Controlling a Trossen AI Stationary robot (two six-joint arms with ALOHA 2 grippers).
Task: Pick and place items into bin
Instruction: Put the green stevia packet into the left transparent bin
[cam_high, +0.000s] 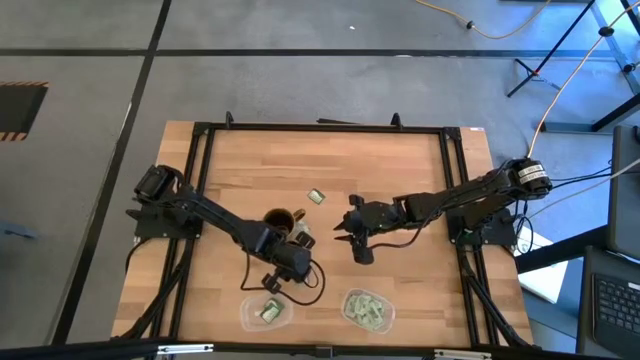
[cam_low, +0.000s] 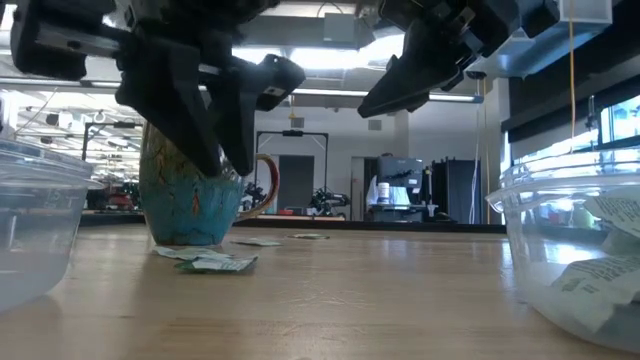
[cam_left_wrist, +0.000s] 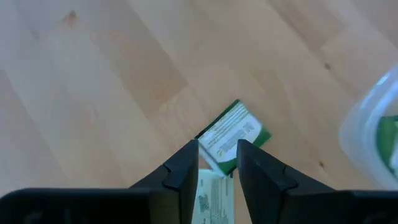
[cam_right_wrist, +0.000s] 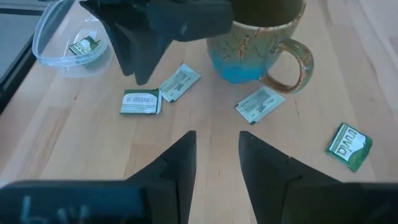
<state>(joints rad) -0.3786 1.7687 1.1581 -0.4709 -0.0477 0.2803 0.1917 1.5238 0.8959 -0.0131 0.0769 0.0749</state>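
Left wrist view shows the left gripper (cam_left_wrist: 217, 163) with its two dark fingers (cam_left_wrist: 183, 171) parted and nothing clamped between them; a green-and-white packet (cam_left_wrist: 233, 134) lies flat on the wooden table (cam_left_wrist: 112, 68) just beyond the fingertips, and a second, paler packet (cam_left_wrist: 214, 196) shows through the gap between the fingers, nearer the wrist. Neither finger touches a packet. The parted fingers set over the loose packets suit either a release or the approach to a grasp; the frames do not settle which. To one side of these fingers the rim of a clear bin (cam_left_wrist: 373, 134) is visible with green packets inside, so the deposit point is near. In the high view the left gripper (cam_high: 280, 262) sits between the mug (cam_high: 281, 220) and the left bin (cam_high: 266, 311), which is probably why that arm works the packets scattered around the mug. The right gripper (cam_right_wrist: 216, 155) hangs above the table with its fingers spread and empty. Ahead of its fingers lie three packets beside the mug (cam_right_wrist: 258, 46) and one green packet (cam_right_wrist: 349, 146) well off to the side. A second bin (cam_high: 368, 309), already holding many packets, stands near the right arm.
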